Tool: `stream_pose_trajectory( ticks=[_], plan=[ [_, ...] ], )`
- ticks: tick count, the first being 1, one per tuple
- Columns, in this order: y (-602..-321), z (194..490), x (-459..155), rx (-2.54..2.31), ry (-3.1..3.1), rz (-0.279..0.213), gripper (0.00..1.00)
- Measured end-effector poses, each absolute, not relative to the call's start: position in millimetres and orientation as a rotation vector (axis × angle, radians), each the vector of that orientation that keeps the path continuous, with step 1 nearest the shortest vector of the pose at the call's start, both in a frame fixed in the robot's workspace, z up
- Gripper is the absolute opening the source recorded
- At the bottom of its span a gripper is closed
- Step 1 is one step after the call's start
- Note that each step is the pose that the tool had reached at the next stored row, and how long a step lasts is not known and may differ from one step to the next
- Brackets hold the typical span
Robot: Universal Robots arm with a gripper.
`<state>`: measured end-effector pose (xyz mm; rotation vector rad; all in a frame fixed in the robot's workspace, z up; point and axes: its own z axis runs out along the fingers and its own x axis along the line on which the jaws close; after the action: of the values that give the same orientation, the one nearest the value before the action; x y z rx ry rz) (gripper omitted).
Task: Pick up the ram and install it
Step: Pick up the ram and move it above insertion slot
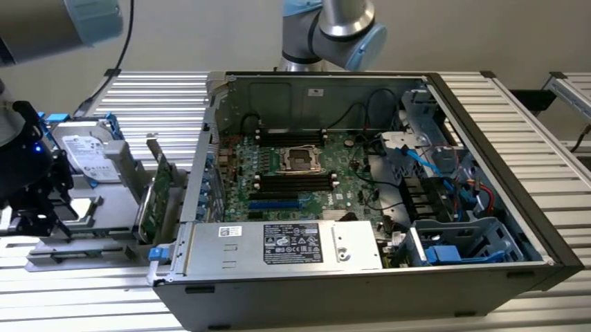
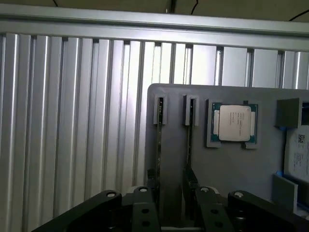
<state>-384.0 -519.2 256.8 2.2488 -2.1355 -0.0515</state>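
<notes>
Two ram sticks stand on edge in the slots of a grey holder plate (image 2: 231,169), and from above they look like thin dark strips: one ram stick (image 2: 158,145) and a second (image 2: 189,145). My gripper (image 2: 171,183) hangs just above their near ends. It is open, with one black finger (image 2: 150,186) over the first stick, the other over the second, and bare plate showing in the gap. In the exterior view my gripper (image 1: 37,207) is at the far left over the grey holder (image 1: 93,235), outside the open computer case (image 1: 369,194). The black memory slots (image 1: 295,182) lie beside the CPU socket (image 1: 300,158).
A loose CPU (image 2: 235,122) sits in a pocket of the holder. A hard drive (image 1: 88,155) and a large upright green expansion card (image 1: 159,197) stand between the gripper and the case. The case holds a power supply (image 1: 286,243), cables and drive cages (image 1: 461,242). Ribbed aluminium table (image 2: 72,121) surrounds everything.
</notes>
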Motion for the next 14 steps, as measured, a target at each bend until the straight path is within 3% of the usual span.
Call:
stream_pose_trajectory(
  ticks=[14],
  plan=[
    [-525.5, 231.3, -383.9, 2.249, -2.135, -0.051, 0.36]
  ],
)
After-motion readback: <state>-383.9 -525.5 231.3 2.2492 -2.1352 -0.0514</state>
